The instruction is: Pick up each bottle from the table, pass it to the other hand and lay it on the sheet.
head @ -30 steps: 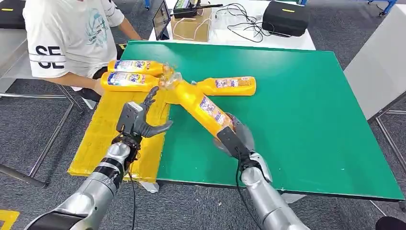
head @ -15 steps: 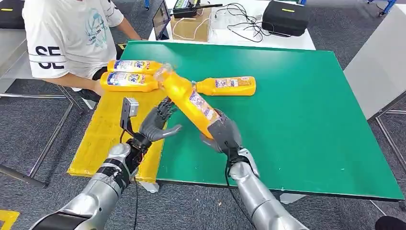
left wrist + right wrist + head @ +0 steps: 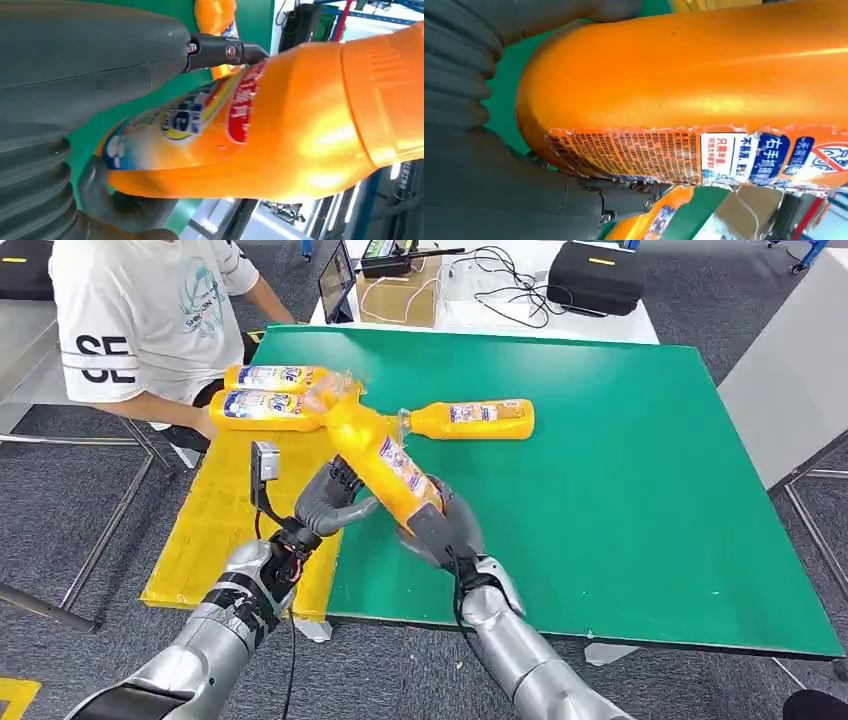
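Observation:
My right hand (image 3: 440, 530) grips the base of an orange bottle (image 3: 385, 455) and holds it tilted above the green table's (image 3: 620, 460) front left part, cap end pointing away to the left. My left hand (image 3: 330, 500) is right beside the bottle's lower half, fingers spread along its left side and thumb reaching under it. In the left wrist view the bottle (image 3: 280, 135) lies close against a dark finger (image 3: 220, 50). In the right wrist view the bottle (image 3: 704, 75) is close up. Two bottles (image 3: 270, 392) lie on the yellow sheet (image 3: 220, 520). One more bottle (image 3: 470, 419) lies on the table.
A person in a white shirt (image 3: 140, 310) sits at the sheet's far left corner, one hand (image 3: 205, 422) by the two laid bottles. A cardboard box (image 3: 400, 295), cables and a black case (image 3: 597, 278) stand behind the table. A grey panel (image 3: 790, 370) stands on the right.
My right hand has carried the bottle left and nearer to me. My left hand has turned palm-in and moved right until it lies against the bottle.

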